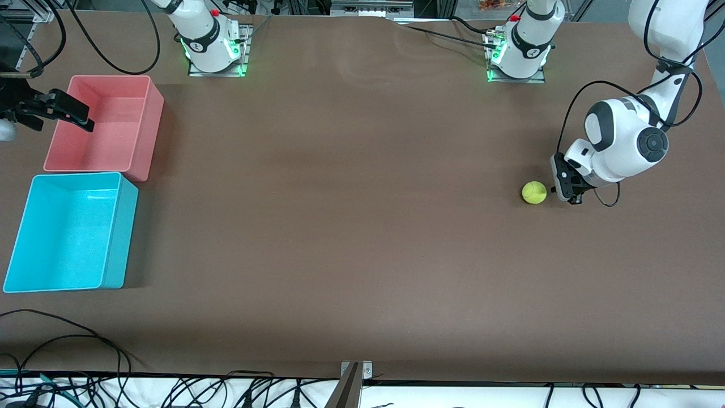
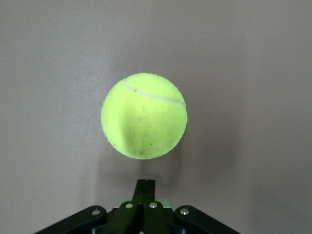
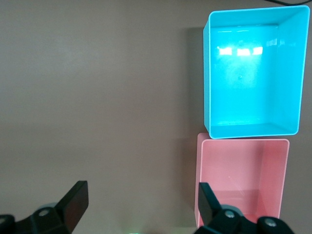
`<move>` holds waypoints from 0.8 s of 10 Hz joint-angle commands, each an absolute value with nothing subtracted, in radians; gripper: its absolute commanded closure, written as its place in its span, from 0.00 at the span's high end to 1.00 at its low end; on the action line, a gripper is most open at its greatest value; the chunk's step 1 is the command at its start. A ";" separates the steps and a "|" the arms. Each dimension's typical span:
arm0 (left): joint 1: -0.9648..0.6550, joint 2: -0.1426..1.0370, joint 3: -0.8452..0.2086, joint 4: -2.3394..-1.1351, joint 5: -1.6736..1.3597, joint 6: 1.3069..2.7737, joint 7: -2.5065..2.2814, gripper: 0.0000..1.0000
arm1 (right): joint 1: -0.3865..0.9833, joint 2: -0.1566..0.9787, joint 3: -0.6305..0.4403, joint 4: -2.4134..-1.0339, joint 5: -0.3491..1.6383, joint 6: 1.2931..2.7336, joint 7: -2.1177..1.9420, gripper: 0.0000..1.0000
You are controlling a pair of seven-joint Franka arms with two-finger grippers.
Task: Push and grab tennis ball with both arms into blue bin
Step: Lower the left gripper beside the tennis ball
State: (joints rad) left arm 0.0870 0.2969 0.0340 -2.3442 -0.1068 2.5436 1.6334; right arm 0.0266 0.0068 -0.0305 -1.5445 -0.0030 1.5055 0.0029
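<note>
Front view: brown table (image 1: 351, 226) fills most of the frame, cables along the edge nearest the camera. Both arm bases at the top, green lights lit at each.

Left arm (image 1: 623, 136): comes from its base, loops out toward its own end of the table, wrist bent low. Left gripper (image 1: 568, 195) sits down at table level just beside the ball, on the side toward the left arm's end. Fingers together, nothing between them. Left wrist view confirms: fingertips (image 2: 145, 187) pressed into one thin line, pointing straight at the ball, small gap between tip and ball (contact can't be ruled out from the front view, but the wrist view shows them apart).

Right arm: only its base (image 1: 207, 39) and hand show in the front view. Right gripper (image 1: 62, 110) hangs over the pink bin's edge, at the right arm's end of the table. Fingers apart, wide, holding nothing; right wrist view shows the two fingers (image 3: 73, 202) spread w/ bare table between.

Blue bin (image 1: 68, 232): at the right arm's end, nearer the camera than the pink one. Upright, nothing in it. Also seen in right wrist view (image 3: 253, 73).

Pink bin (image 1: 105, 124): just beside the blue bin, short sides nearly touching, nothing in it.

Tennis ball (image 1: 534, 192): yellow-green, on the table toward the left arm's end, well apart from both bins. Seam visible as a pale curve across its top in left wrist view (image 2: 144, 116).
</note>
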 commanded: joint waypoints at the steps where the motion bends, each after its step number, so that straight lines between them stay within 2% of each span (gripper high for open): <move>1: 0.094 0.322 0.031 -2.335 -0.141 2.562 1.675 0.00 | 0.026 0.009 -0.025 -1.532 -0.011 1.502 0.015 1.00; 8: 0.080 0.359 0.022 -2.335 -0.143 2.605 1.666 0.00 | 0.028 0.017 -0.025 -1.536 -0.014 1.514 0.014 1.00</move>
